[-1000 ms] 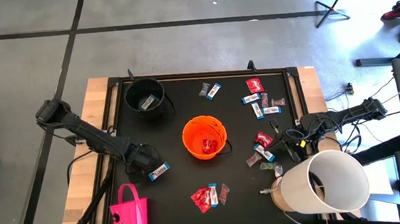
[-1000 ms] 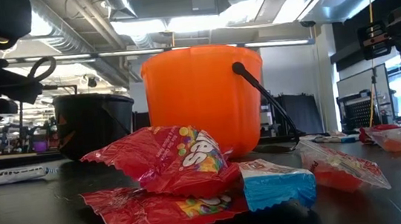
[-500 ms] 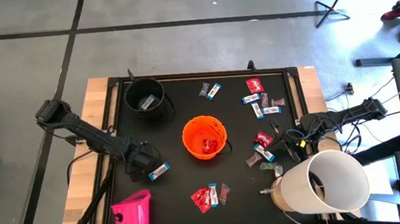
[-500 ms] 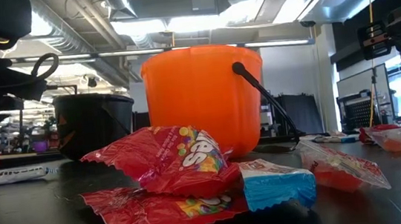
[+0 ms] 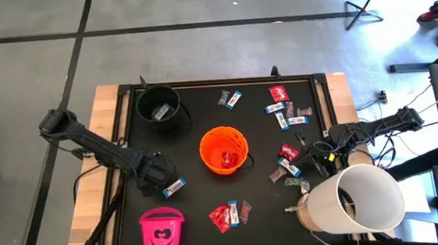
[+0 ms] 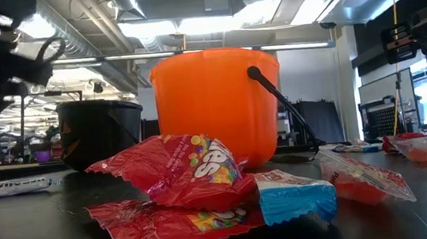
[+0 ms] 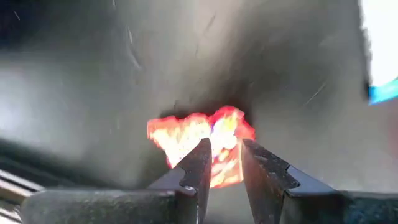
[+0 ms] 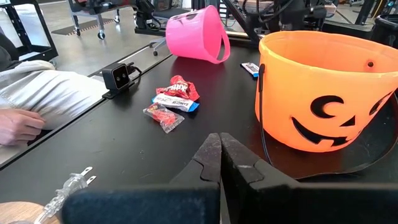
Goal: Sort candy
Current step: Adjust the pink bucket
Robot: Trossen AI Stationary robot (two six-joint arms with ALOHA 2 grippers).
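Observation:
My left gripper (image 5: pixel 153 177) is low over the table's left part, its fingers close together around a red candy packet (image 7: pixel 196 134). A blue-and-white bar (image 5: pixel 173 188) lies just to its right. My right gripper (image 5: pixel 313 160) (image 8: pixel 219 138) is shut with nothing in it, beside scattered candy (image 5: pixel 289 162) on the right. More candy lies at the far right (image 5: pixel 284 109), the far middle (image 5: pixel 230 100) and the near edge (image 5: pixel 226 215) (image 6: pixel 191 169). The orange bucket (image 5: pixel 204 150) stands mid-table with red candy inside. My left gripper has the red packet's near part (image 7: pixel 225 171) between its two fingers, which come at it from above. The blurred wrist view does not show whether the packet is off the table.
A black bucket (image 5: pixel 159 108) stands at the far left. A pink bucket (image 5: pixel 162 230) (image 8: pixel 196 34) is tipped over near the near-left corner, face up. A person's grey sleeve (image 8: pixel 43 87) and hand (image 8: pixel 18 127) rest at the near edge. A large white rounded thing (image 5: pixel 358 198) covers the near-right corner.
The pink bucket, which already lay on its side, has rolled over and moved a little toward the table's right along the near edge; its face now shows from above. My left arm has shifted slightly over the red packet. The right arm has kept still.

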